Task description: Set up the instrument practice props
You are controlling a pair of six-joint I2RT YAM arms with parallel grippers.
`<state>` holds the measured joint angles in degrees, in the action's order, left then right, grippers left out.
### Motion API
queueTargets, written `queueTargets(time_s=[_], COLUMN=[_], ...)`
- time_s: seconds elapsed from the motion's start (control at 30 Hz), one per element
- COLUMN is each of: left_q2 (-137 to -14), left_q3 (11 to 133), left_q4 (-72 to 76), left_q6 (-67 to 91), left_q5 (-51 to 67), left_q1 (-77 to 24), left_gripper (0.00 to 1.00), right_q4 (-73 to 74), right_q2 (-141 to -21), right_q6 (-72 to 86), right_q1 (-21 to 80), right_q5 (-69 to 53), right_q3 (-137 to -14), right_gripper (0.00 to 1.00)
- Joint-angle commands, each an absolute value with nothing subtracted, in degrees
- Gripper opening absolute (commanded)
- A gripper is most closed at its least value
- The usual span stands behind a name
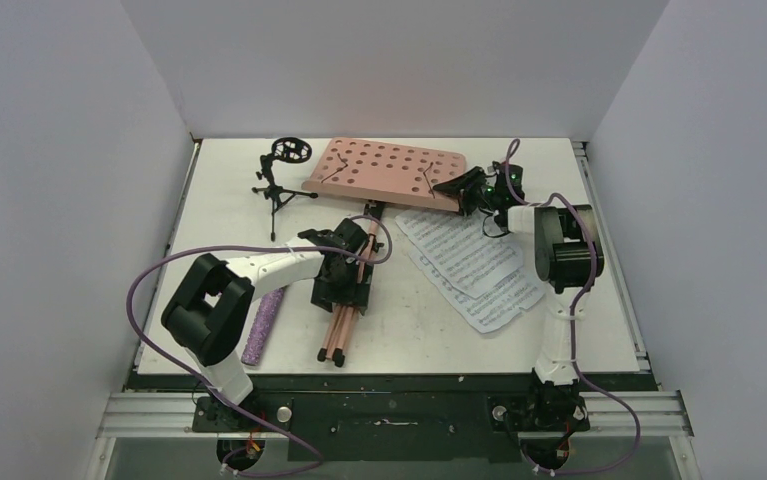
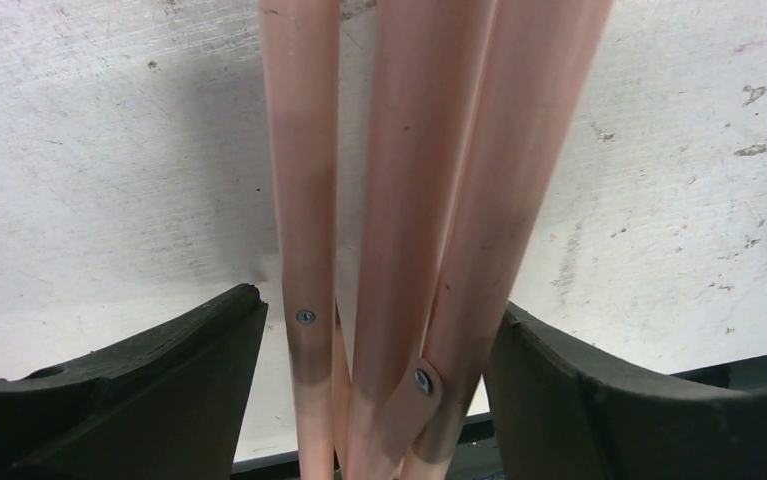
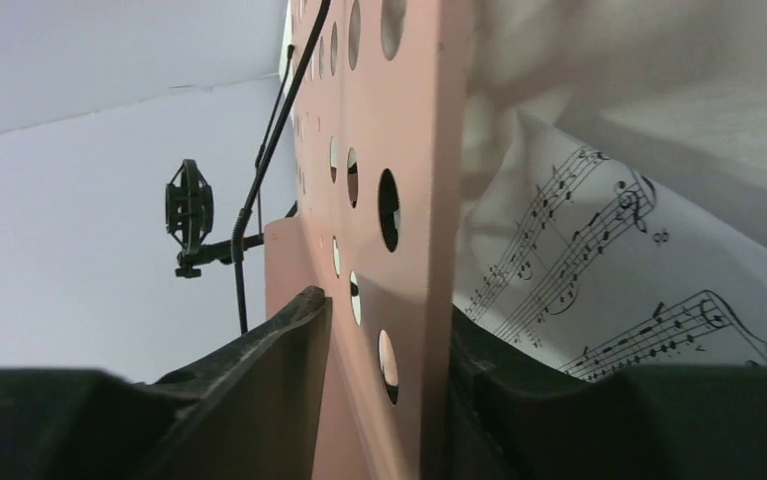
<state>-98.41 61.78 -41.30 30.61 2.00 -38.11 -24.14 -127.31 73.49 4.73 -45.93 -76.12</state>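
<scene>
The pink music stand lies flat on the table. Its perforated desk (image 1: 384, 170) is at the back and its folded legs (image 1: 337, 335) point toward the front. My left gripper (image 1: 344, 268) (image 2: 381, 300) is open around the bundled legs (image 2: 409, 200), a pad on each outer side. My right gripper (image 1: 467, 190) (image 3: 387, 305) is closing on the desk's right edge (image 3: 399, 120). White sheet-music pages (image 1: 474, 265) (image 3: 599, 250) lie fanned out just right of the stand. The purple glitter microphone (image 1: 262, 325) rests by the left arm. The black mic stand (image 1: 281, 175) (image 3: 189, 210) stands upright at the back left.
White walls close in the table (image 1: 399, 320) on the left, back and right. Purple cables loop from both arms above the table. A metal rail (image 1: 389, 412) carrying the arm bases runs along the near edge.
</scene>
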Motion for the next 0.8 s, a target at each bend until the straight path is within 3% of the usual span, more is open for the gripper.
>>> queueTargets(time_s=[0.0,0.27,0.77], left_q2=[-98.12,-96.23,-94.64], left_q3=[63.63,62.25,63.25], left_q4=[-40.79,-40.34,-39.35], left_q6=[29.92,31.55,33.54], left_q5=[2.11,1.05,2.10], left_q1=[-38.32,-38.32,-38.22], left_gripper=[0.74,0.81,0.82], right_q4=[-33.95,-35.95,-34.33], right_q2=[-127.44,-125.92,-112.57], right_q6=[77.70,77.48,75.54], right_q1=[5.30,5.16,4.57], right_q5=[-47.72,-49.67,-49.70], right_q3=[-77.58,-77.04,-74.52], right_gripper=[0.33,0.06,0.05])
